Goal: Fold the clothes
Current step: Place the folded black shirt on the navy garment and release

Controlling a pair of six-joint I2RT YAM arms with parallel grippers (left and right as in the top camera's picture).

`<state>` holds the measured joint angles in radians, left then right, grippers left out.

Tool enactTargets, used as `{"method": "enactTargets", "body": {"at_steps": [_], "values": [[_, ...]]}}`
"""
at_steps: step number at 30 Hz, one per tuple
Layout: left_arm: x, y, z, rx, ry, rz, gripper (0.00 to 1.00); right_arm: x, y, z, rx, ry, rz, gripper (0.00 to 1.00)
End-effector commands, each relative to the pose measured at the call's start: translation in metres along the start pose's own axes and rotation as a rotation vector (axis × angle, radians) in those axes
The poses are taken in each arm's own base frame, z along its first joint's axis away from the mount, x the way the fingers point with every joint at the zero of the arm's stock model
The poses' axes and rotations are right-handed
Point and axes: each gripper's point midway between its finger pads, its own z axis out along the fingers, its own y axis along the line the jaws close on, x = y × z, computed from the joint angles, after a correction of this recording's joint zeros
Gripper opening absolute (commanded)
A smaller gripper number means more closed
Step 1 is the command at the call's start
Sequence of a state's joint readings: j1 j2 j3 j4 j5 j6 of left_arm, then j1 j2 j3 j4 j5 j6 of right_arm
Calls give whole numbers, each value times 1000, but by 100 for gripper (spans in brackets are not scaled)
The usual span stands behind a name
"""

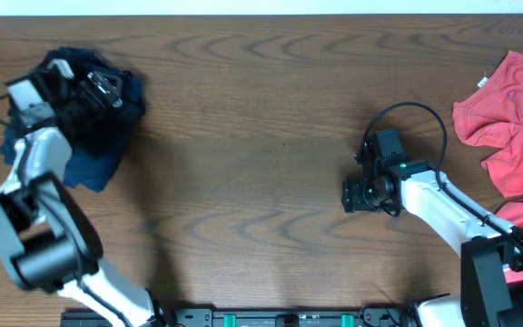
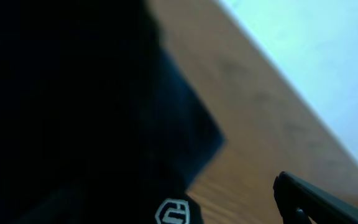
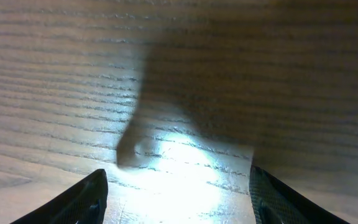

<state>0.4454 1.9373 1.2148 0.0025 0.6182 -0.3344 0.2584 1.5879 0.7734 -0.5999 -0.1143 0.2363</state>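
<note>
A black shirt lies bunched on a navy-blue garment at the table's far left. My left gripper is over this pile. In the left wrist view the black shirt fills the left side and shows a small white logo, with navy fabric beside it. Only the gripper's right finger shows, set wide; the other is hidden by the fabric. A coral-red garment lies crumpled at the far right. My right gripper is open and empty low over bare wood.
The table is brown wood grain. Its far edge runs close behind the dark pile, with a pale surface beyond it. The right arm's black cable loops above its wrist.
</note>
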Motion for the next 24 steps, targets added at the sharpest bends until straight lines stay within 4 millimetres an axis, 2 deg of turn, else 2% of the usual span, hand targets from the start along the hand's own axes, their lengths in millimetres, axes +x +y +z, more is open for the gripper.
{"method": "enactTargets", "body": {"at_steps": [1,4,8,13,16,18,20,22,24], "values": [[24,57,30,-116,30,-24,98,5,-2,1,6,16,0,71],[23,47,41,-9,28,-4,98,5,-3,1,7,20,0,71],[4,13,29,105,2,42,98,9,-3,1,10,34,2,72],[-33,-56,-21,211,-100,169,98,10,-4,1,12,40,2,72],[-40,-104,-51,253,-152,298,98,7,-3,1,8,25,1,73],[-33,-143,-70,289,-166,395,98,2,-2,1,3,4,2,75],[-16,-173,-79,305,-150,467,98,-5,0,1,-4,-23,11,77],[6,-193,-79,295,-110,524,98,-12,2,1,-15,-52,31,86],[38,-207,-75,260,-42,590,98,-22,7,0,-44,-90,49,92]]}}
